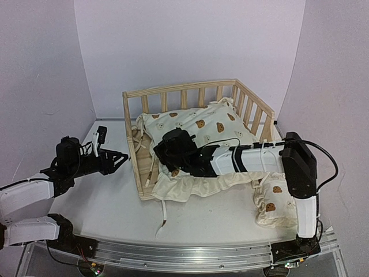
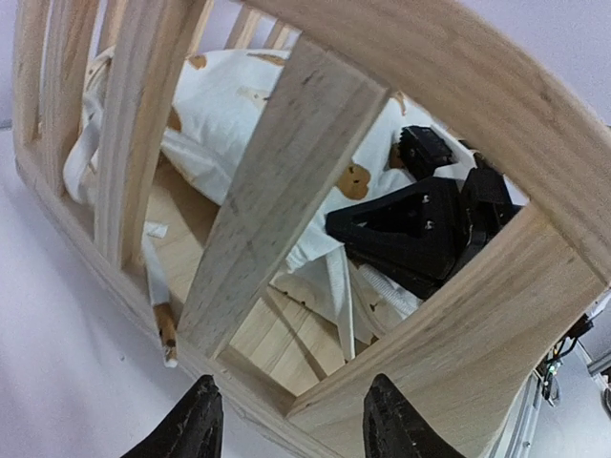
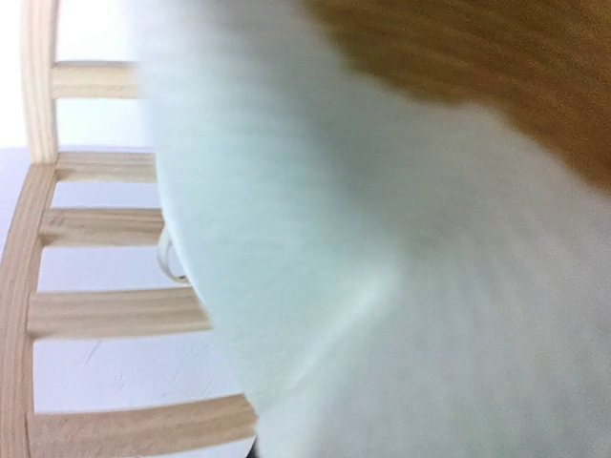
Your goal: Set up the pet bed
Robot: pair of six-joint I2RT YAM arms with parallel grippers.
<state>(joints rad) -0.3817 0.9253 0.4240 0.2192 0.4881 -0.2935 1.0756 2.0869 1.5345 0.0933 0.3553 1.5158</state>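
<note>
Pet bed (image 1: 184,86): stiff, probably light frame, best gripped by a slat (image 2: 277,191). Left hand (image 2: 293,391) spread just outside it; right hand (image 1: 173,149) inside, nearly closed.

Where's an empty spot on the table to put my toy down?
Bare table lies between the left gripper, the pet bed and the near edge; another strip sits before the cushion, left of the pillow. Inside the bed is crowded.
</note>
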